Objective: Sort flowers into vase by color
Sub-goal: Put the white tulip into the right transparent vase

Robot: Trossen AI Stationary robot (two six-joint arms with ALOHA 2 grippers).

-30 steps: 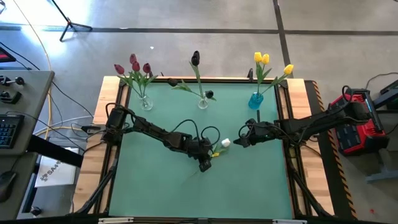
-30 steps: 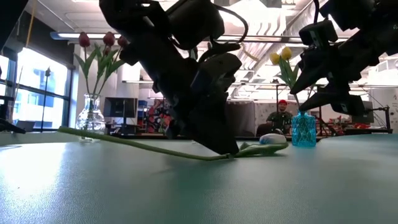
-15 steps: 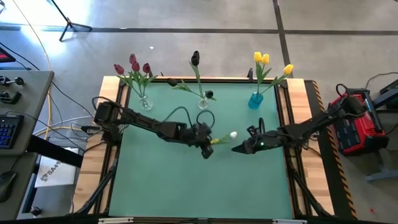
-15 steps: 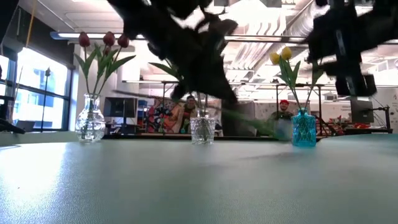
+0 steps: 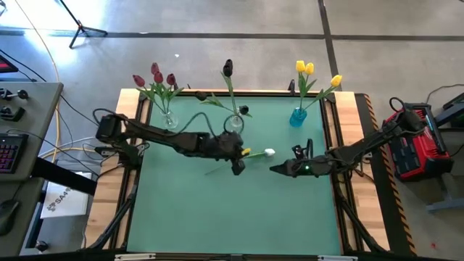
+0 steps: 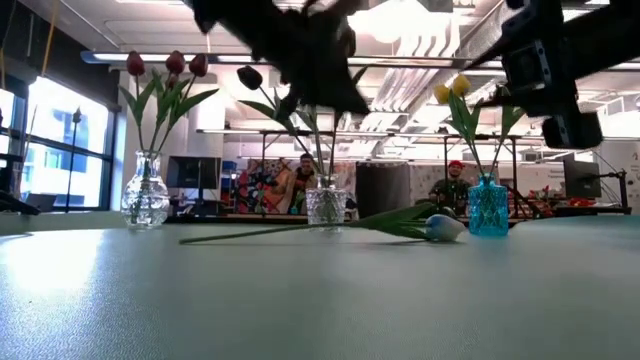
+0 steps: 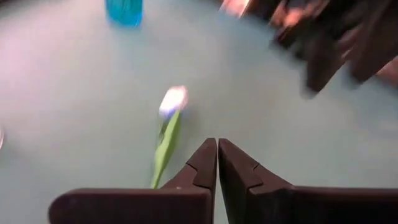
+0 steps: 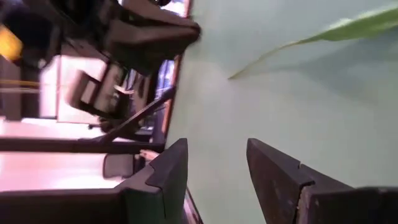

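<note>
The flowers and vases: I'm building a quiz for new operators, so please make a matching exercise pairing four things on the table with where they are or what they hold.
Things:
1. white tulip
2. blue vase
3. left clear vase
4. middle clear vase

Descriptions:
A. holds the dark red tulips
B. lying on the table below the left gripper's fingers
C. holds a black tulip
D. holds the yellow tulips

Pairs: 1-B, 2-D, 3-A, 4-C

The left gripper is shut and empty above the white tulip; the right gripper, open, waits nearby.
</note>
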